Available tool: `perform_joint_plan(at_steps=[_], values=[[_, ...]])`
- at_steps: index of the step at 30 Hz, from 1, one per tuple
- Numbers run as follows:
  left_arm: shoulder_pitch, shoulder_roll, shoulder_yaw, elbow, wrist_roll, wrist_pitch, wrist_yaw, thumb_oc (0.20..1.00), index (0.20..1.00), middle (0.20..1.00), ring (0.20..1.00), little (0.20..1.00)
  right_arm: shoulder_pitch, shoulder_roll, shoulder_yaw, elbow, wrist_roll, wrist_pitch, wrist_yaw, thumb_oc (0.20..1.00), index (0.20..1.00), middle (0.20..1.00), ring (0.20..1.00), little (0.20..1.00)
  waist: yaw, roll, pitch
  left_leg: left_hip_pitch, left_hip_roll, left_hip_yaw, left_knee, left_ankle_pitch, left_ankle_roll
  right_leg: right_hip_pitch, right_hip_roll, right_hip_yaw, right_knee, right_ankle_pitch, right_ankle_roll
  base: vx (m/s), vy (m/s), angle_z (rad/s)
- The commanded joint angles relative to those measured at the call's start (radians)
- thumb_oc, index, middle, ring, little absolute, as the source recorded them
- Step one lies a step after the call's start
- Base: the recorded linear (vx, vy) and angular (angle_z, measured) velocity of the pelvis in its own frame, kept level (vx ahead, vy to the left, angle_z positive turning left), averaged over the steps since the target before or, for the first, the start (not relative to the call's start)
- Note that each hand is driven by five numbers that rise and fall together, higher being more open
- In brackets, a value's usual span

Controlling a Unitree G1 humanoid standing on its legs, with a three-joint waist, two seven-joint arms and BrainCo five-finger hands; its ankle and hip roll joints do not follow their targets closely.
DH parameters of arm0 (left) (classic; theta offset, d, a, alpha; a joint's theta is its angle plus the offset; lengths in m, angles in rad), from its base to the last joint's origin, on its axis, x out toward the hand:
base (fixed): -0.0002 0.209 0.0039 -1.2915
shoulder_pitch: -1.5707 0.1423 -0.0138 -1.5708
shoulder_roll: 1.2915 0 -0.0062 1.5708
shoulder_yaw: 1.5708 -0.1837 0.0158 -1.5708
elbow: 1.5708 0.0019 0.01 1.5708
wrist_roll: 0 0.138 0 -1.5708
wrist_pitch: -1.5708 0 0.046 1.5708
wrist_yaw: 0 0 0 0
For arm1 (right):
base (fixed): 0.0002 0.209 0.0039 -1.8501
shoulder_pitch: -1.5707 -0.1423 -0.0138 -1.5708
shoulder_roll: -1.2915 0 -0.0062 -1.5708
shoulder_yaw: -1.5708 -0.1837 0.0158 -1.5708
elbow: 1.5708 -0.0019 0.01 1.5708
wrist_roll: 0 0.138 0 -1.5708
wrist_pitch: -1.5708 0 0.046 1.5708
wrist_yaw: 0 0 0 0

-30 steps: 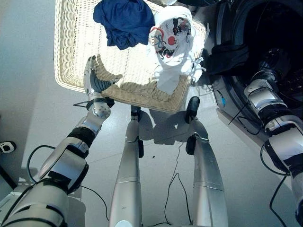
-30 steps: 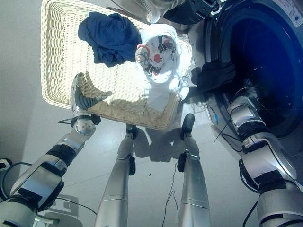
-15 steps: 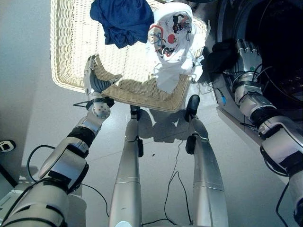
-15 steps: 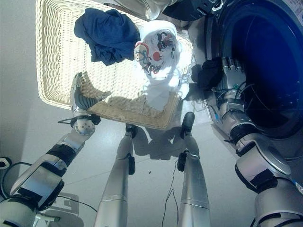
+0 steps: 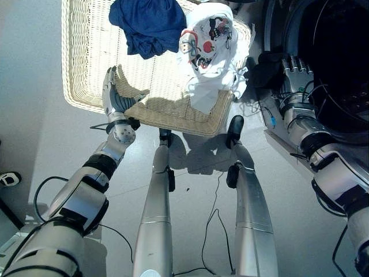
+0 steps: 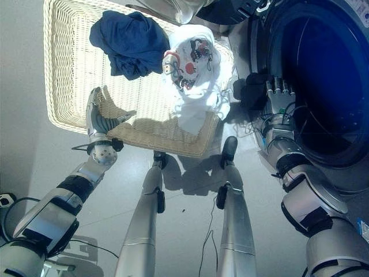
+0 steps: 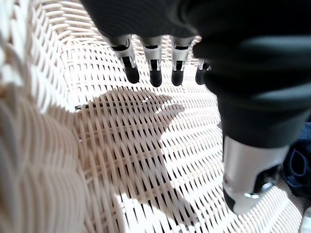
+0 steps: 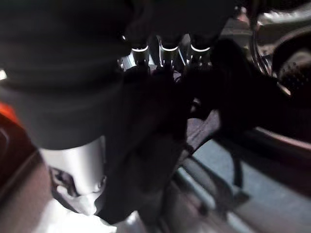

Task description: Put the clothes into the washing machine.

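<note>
The right hand point(image 5: 296, 71) hung with fingers straight, a black garment point(image 5: 267, 68) draped just beside it on the washing machine's point(image 6: 323, 86) rim. The relaxed left hand point(image 5: 112, 95) hovered inside the wicker basket point(image 5: 86, 52), well short of the navy garment point(image 5: 149, 24) and white printed shirt point(image 5: 210, 46).

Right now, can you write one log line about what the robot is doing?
right hand: open by black garment on dark washing machine rim | left hand: open over cream wicker basket

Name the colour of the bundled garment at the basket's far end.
Dark blue garment, clearest in the right eye view.

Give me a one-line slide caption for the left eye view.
Open right hand beside black garment at washer; left hand over wicker basket.
</note>
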Motion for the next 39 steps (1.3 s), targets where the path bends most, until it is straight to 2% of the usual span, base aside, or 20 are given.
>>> perform_joint_plan(at_steps=[1, 2, 3, 4, 5, 13, 21, 24, 28, 30, 31, 34, 35, 37, 38, 39], values=[[-0.030, -0.034, 0.026, 0.005, -0.001, -0.034, 0.023, 1.000, 1.000, 1.000, 1.000, 1.000, -0.026, -0.055, 0.072, 0.071, -0.120, 0.110, 0.049, 1.000, 1.000, 1.000, 1.000, 1.000, -0.011, 0.077, -0.020, -0.061, -0.119, 0.038, 0.039, -0.010, 0.096, 0.003, 0.091, -0.093, -0.071, 0.088, 0.056, 0.00, 0.000, 0.00], [-0.030, -0.034, 0.026, 0.004, 0.000, -0.033, 0.023, 1.000, 1.000, 1.000, 1.000, 1.000, -0.028, -0.055, 0.072, 0.073, -0.127, 0.115, 0.050, 1.000, 1.000, 1.000, 1.000, 1.000, -0.011, 0.077, -0.020, -0.062, -0.119, 0.037, 0.038, -0.009, 0.096, 0.002, 0.091, -0.093, -0.071, 0.089, 0.056, 0.00, 0.000, 0.00], [-0.030, -0.033, 0.027, 0.001, 0.001, -0.032, 0.023, 1.000, 1.000, 1.000, 1.000, 1.000, -0.034, -0.058, 0.074, 0.078, -0.158, 0.131, 0.051, 0.777, 0.777, 0.777, 0.777, 0.777, -0.010, 0.078, -0.020, -0.064, -0.118, 0.036, 0.037, -0.008, 0.097, 0.000, 0.091, -0.093, -0.073, 0.090, 0.056, 0.00, 0.000, 0.00], [-0.030, -0.031, 0.028, -0.002, -0.001, -0.031, 0.021, 1.000, 1.000, 1.000, 1.000, 1.000, -0.041, -0.062, 0.077, 0.084, -0.189, 0.143, 0.055, 0.307, 0.307, 0.307, 0.307, 0.307, -0.010, 0.078, -0.020, -0.066, -0.118, 0.035, 0.037, -0.007, 0.097, -0.001, 0.091, -0.092, -0.074, 0.092, 0.057, 0.00, 0.000, 0.00], [-0.032, -0.027, 0.027, -0.007, -0.005, -0.029, 0.020, 1.000, 1.000, 1.000, 1.000, 1.000, -0.050, -0.067, 0.083, 0.088, -0.212, 0.154, 0.060, 0.200, 0.200, 0.200, 0.200, 0.200, -0.010, 0.079, -0.020, -0.068, -0.119, 0.035, 0.035, -0.006, 0.097, -0.004, 0.093, -0.091, -0.075, 0.093, 0.056, 0.00, 0.000, 0.00], [-0.035, -0.018, 0.040, -0.022, -0.028, -0.045, 0.024, 1.000, 1.000, 1.000, 1.000, 1.000, -0.096, -0.082, 0.100, 0.083, -0.352, 0.174, 0.044, 0.200, 0.200, 0.200, 0.200, 0.200, -0.008, 0.080, -0.020, -0.089, -0.123, 0.028, 0.037, -0.003, 0.097, -0.022, 0.098, -0.087, -0.077, 0.096, 0.055, 0.00, 0.000, 0.00], [-0.019, -0.015, 0.055, -0.043, -0.021, -0.049, 0.035, 1.000, 1.000, 1.000, 1.000, 1.000, -0.083, -0.092, 0.094, 0.076, -0.340, 0.143, 0.021, 0.200, 0.200, 0.200, 0.200, 0.200, -0.006, 0.078, -0.020, -0.093, -0.126, 0.023, 0.039, -0.002, 0.101, -0.022, 0.098, -0.088, -0.077, 0.095, 0.053, 0.00, 0.000, 0.00], [-0.017, -0.016, 0.054, -0.044, -0.022, -0.049, 0.039, 1.000, 1.000, 1.000, 1.000, 1.000, -0.078, -0.092, 0.092, 0.077, -0.287, 0.131, 0.006, 0.200, 0.200, 0.200, 0.200, 0.200, -0.004, 0.079, -0.020, -0.092, -0.128, 0.023, 0.042, -0.002, 0.101, -0.020, 0.096, -0.090, -0.079, 0.096, 0.053, 0.00, 0.000, 0.00], [-0.013, -0.015, 0.054, -0.043, -0.026, -0.053, 0.042, 1.000, 1.000, 1.000, 1.000, 1.000, -0.066, -0.096, 0.072, 0.079, -0.153, 0.093, -0.036, 0.200, 0.200, 0.200, 0.200, 0.200, -0.004, 0.080, -0.020, -0.093, -0.128, 0.023, 0.045, -0.003, 0.103, -0.021, 0.095, -0.091, -0.075, 0.096, 0.053, 0.00, 0.000, 0.00], [-0.009, -0.015, 0.054, -0.043, -0.030, -0.056, 0.041, 1.000, 1.000, 1.000, 1.000, 1.000, -0.062, -0.100, 0.053, 0.076, -0.040, 0.055, -0.067, 0.200, 0.200, 0.200, 0.200, 0.200, -0.004, 0.083, -0.020, -0.094, -0.128, 0.023, 0.047, -0.003, 0.104, -0.021, 0.093, -0.090, -0.072, 0.095, 0.052, 0.00, 0.000, 0.00], [-0.011, -0.017, 0.055, -0.045, -0.031, -0.053, 0.040, 1.000, 1.000, 1.000, 1.000, 1.000, -0.059, -0.098, 0.027, 0.066, 0.131, 0.004, -0.102, 0.200, 0.200, 0.200, 0.200, 0.200, -0.004, 0.084, -0.020, -0.094, -0.128, 0.023, 0.048, -0.004, 0.104, -0.024, 0.094, -0.088, -0.069, 0.096, 0.052, 0.00, 0.000, 0.00], [-0.006, -0.019, 0.058, -0.046, -0.030, -0.055, 0.039, 1.000, 1.000, 1.000, 1.000, 1.000, -0.050, -0.094, -0.034, 0.036, 0.321, -0.062, -0.145, 0.200, 0.200, 0.200, 0.200, 0.200, -0.005, 0.083, -0.020, -0.094, -0.128, 0.022, 0.053, -0.009, 0.102, -0.025, 0.093, -0.087, -0.065, 0.095, 0.053, 0.00, 0.000, 0.00], [0.000, -0.017, 0.065, -0.055, -0.031, -0.052, 0.038, 1.000, 1.000, 1.000, 1.000, 1.000, -0.041, -0.091, -0.086, 0.008, 0.459, -0.106, -0.174, 0.200, 0.200, 0.200, 0.200, 0.200, -0.007, 0.083, -0.020, -0.093, -0.129, 0.022, 0.055, -0.013, 0.101, -0.025, 0.093, -0.085, -0.064, 0.092, 0.054, 0.00, 0.000, 0.00], [0.004, -0.018, 0.069, -0.055, -0.028, -0.055, 0.038, 1.000, 1.000, 1.000, 1.000, 1.000, -0.035, -0.088, -0.117, -0.007, 0.504, -0.122, -0.179, 0.200, 0.200, 0.200, 0.200, 0.200, -0.008, 0.081, -0.020, -0.091, -0.128, 0.023, 0.055, -0.016, 0.101, -0.024, 0.093, -0.084, -0.064, 0.091, 0.055, 0.00, 0.000, 0.00], [0.015, -0.021, 0.080, -0.061, -0.019, -0.054, 0.044, 1.000, 1.000, 1.000, 1.000, 1.000, -0.013, -0.083, -0.194, -0.047, 0.670, -0.161, -0.195, 0.200, 0.200, 0.200, 0.200, 0.200, -0.013, 0.077, -0.020, -0.087, -0.126, 0.024, 0.055, -0.022, 0.100, -0.023, 0.094, -0.082, -0.063, 0.089, 0.056, 0.00, 0.000, 0.00], [0.026, -0.022, 0.086, -0.069, -0.016, -0.055, 0.049, 1.000, 1.000, 1.000, 1.000, 1.000, 0.010, -0.078, -0.248, -0.071, 0.725, -0.173, -0.191, 0.200, 0.200, 0.200, 0.200, 0.200, -0.015, 0.075, -0.020, -0.085, -0.124, 0.027, 0.055, -0.025, 0.098, -0.023, 0.093, -0.081, -0.062, 0.087, 0.058, 0.00, 0.000, 0.00]])
